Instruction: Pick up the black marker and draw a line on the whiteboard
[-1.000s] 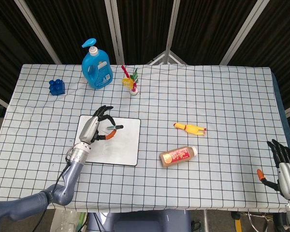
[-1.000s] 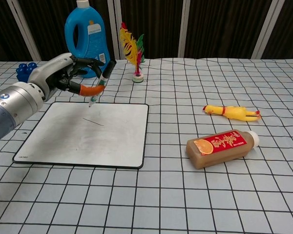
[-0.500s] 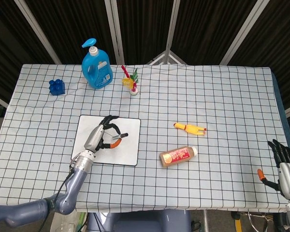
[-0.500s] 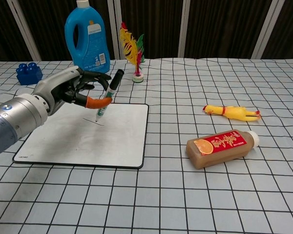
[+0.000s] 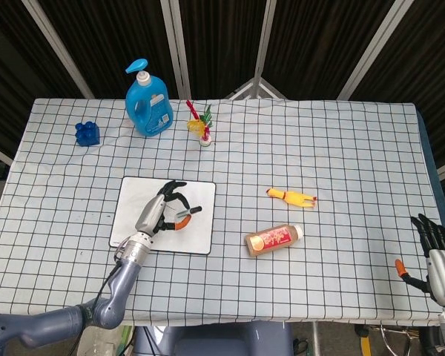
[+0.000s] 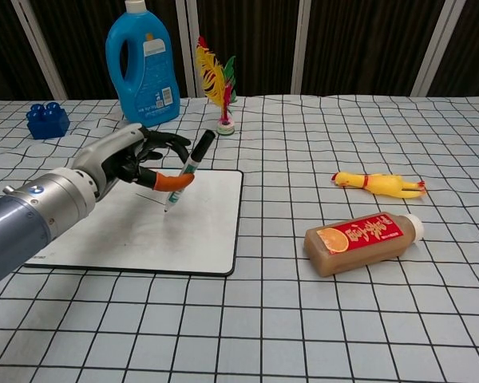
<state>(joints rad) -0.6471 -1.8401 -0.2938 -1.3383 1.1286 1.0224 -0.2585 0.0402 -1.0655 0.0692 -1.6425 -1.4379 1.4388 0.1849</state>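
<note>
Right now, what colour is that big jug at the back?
The jug is blue with a white cap, clearest in the chest view.

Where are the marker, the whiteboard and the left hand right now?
marker (image 6: pixel 190 166), chest view, mid-barrel.
whiteboard (image 6: pixel 207 227), chest view, bare surface near right edge.
left hand (image 6: pixel 136 155), chest view, back of hand.

Detergent bottle (image 5: pixel 147 99), blue block (image 5: pixel 87 133), rubber chicken (image 5: pixel 291 197), juice bottle (image 5: pixel 274 239).

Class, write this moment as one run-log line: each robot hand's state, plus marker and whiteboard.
left robot hand: holds black marker | marker: tilted, tip down over whiteboard | right robot hand: empty, at table edge
</note>
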